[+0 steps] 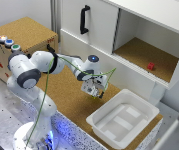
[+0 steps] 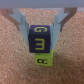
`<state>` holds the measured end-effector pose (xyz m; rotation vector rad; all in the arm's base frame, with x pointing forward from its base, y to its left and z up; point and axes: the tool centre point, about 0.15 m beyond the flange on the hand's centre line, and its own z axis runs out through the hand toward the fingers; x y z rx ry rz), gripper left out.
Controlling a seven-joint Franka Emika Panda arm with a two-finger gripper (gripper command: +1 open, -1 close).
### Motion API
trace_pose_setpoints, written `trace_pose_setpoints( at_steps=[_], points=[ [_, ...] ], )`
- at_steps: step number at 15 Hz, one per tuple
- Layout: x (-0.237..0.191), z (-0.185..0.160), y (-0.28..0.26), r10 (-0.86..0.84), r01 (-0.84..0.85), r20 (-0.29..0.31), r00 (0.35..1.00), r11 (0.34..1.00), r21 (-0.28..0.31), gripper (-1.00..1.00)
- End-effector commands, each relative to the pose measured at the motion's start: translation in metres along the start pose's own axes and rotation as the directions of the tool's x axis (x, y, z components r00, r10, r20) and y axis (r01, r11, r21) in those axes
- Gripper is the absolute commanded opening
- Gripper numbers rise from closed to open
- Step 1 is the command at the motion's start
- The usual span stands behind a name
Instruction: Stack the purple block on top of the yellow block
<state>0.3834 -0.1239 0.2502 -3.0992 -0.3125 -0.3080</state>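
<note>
Item: purple block (image 2: 42, 40). A dark purple cube with yellow letters on its face, held between the two fingers (image 2: 21, 26) of the gripper (image 2: 42, 31); the jaws are seen narrowed onto its opposite sides. In the wrist view it sits at centre frame.

Item: yellow block (image 2: 41, 60). A small yellow-green cube with a dark mark, seen in the wrist view just under the purple block's lower edge, the two faces overlapping or touching; whether the purple block already rests on it cannot be told. The faces appear squared to one another, with the yellow one offset a little to the right. Neither cube has a long axis. In the exterior view the purple block is hidden in the gripper (image 1: 95, 90) and a little of the yellow one shows just under the fingers, at centre frame.

Judgement: the release turns on the purple block being seated flat on the yellow one.

Surface: cork-covered table (image 1: 71, 102), brown and speckled, level.

Surroundings: white tray (image 1: 123, 120) at lower right of the exterior view, near the gripper; cabinet (image 1: 139, 35) at upper right, with a small red cube (image 1: 151, 66) in its open compartment, well apart; a box with coloured buttons (image 1: 9, 42) at upper left.
</note>
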Motion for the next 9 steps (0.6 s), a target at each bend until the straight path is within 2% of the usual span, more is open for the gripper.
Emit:
trace_pose_setpoints(
  at_steps=[1, 2, 3, 9],
  points=[
    [0.0, 0.011, 0.009, 0.017, -0.013, 0.065, 0.998, 0.998, -0.056, -1.0],
    [-0.001, 0.013, 0.01, 0.022, -0.018, 0.078, 0.997, 0.998, -0.053, -1.0],
    [-0.003, 0.014, 0.011, 0.028, -0.023, 0.085, 0.996, 0.998, -0.058, 1.0],
    [0.001, 0.0, 0.014, 0.032, -0.027, 0.065, 0.997, 0.997, -0.072, 1.0]
  ],
)
